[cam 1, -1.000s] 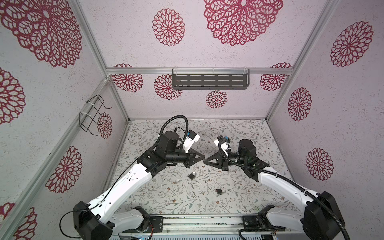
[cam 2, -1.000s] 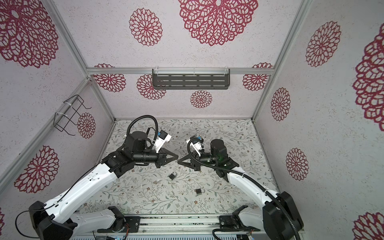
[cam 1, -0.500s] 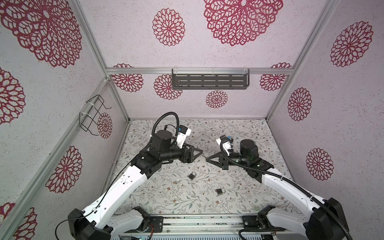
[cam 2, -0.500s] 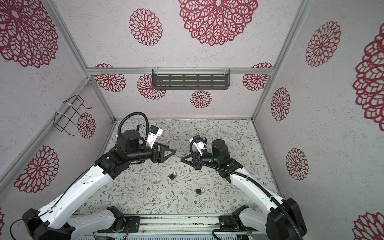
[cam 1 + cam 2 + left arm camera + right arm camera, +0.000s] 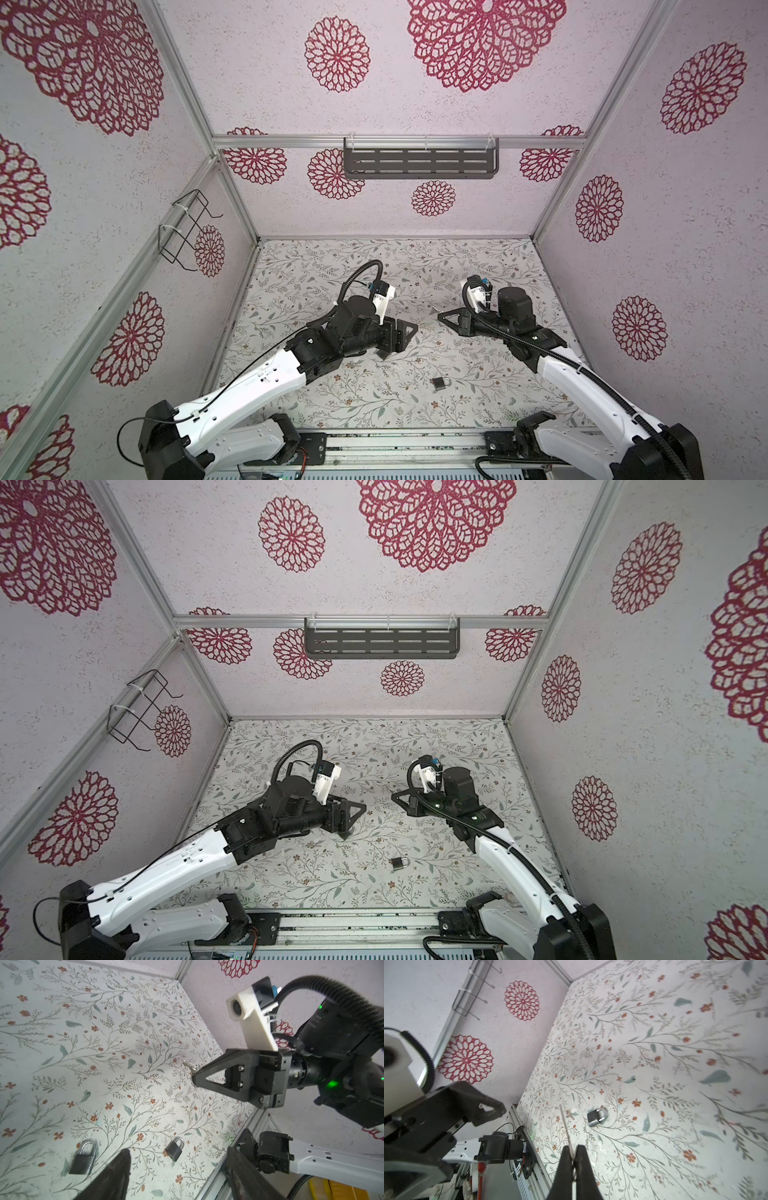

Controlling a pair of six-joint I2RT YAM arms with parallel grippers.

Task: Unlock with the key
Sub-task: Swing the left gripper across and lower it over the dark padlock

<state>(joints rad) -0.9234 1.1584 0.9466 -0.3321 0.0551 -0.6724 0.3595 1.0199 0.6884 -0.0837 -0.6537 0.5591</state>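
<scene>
Floral floor (image 5: 374, 257) — left gripper (image 5: 355, 823) just sprang wide and backed off, right gripper (image 5: 572, 1150) still pinches the key (image 5: 188, 1065), so left looks free to steady a padlock (image 5: 440, 383).

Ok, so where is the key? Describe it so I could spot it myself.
Start at the flowered floor. The right gripper hangs over its middle, shut on a small silver key poking from its tips. Unlike the two dark padlocks lying on that floor, it is pale and held up.
</scene>
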